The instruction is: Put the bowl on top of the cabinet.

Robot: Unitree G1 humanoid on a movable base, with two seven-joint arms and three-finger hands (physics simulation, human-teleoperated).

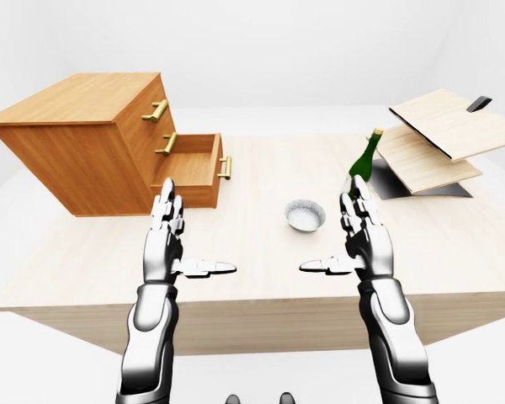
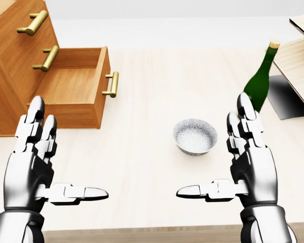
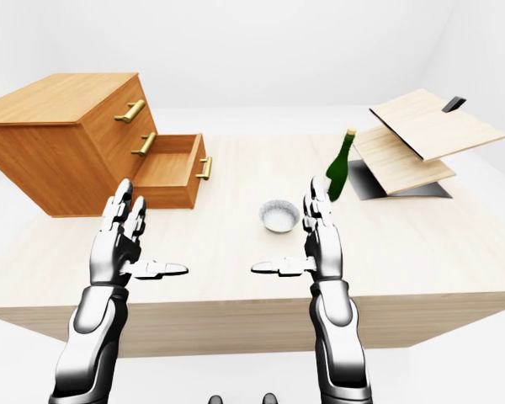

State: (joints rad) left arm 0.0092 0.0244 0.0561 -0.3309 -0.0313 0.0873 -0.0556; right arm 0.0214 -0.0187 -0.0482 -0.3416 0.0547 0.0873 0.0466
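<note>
A small round silver-grey speckled bowl (image 2: 195, 136) sits upright near the middle of the pale wooden surface (image 2: 142, 157), its mouth facing straight up; being round, it has no long axis to speak of. The left robot hand (image 2: 28, 172) and the right robot hand (image 2: 253, 167) hover near the surface's bottom edge in the head view, each spread wide with fingers pointing up the view and thumbs turned inward toward each other, holding nothing. The bowl lies between them, nearer the right one but apart from it. A brown wooden cabinet with brass handles (image 1: 76, 139) stands by the surface's left edge, its lowest drawer (image 2: 73, 93) pulled out. A dark green glass bottle (image 2: 259, 83) stands toward the right edge, beside slanted light wooden panels (image 1: 442, 135).
</note>
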